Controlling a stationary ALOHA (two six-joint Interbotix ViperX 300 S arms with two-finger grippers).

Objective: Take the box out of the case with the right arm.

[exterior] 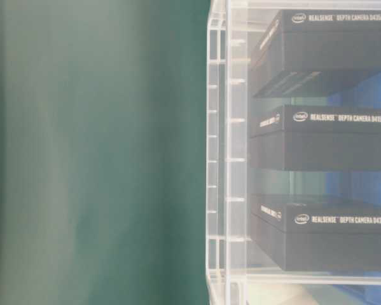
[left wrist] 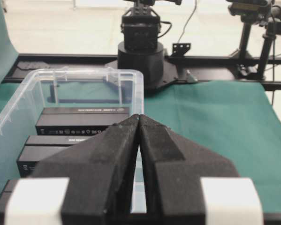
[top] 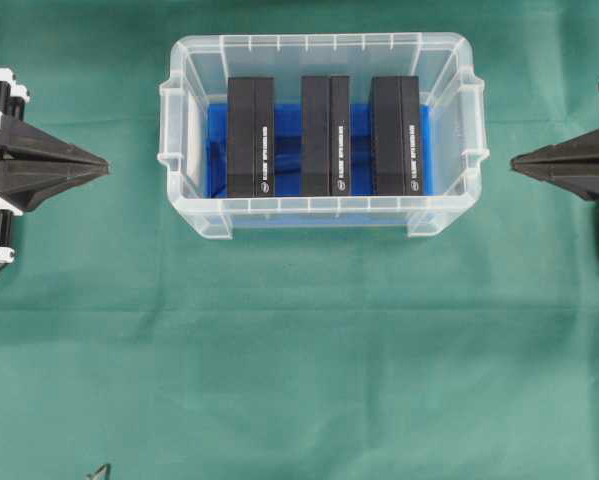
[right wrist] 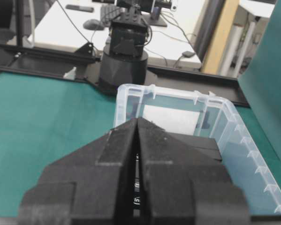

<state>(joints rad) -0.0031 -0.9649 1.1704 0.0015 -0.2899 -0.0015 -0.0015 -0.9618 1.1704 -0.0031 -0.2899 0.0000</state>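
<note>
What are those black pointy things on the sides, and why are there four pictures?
They are a robot's two hands. The left gripper and right gripper each have jaws that pinch; both are shut and hold nothing. One picture looks down from above, one looks from table height, and two come from cameras on the robot's wrists. On the green cloth stands a clear case with a blue bottom. Inside it three black boxes stand side by side. The right arm's job is to lift a box out.

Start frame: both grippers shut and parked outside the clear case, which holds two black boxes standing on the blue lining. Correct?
Not quite: the case holds three black boxes, not two, as the overhead view shows. The left gripper and right gripper are indeed shut and outside it.
</note>
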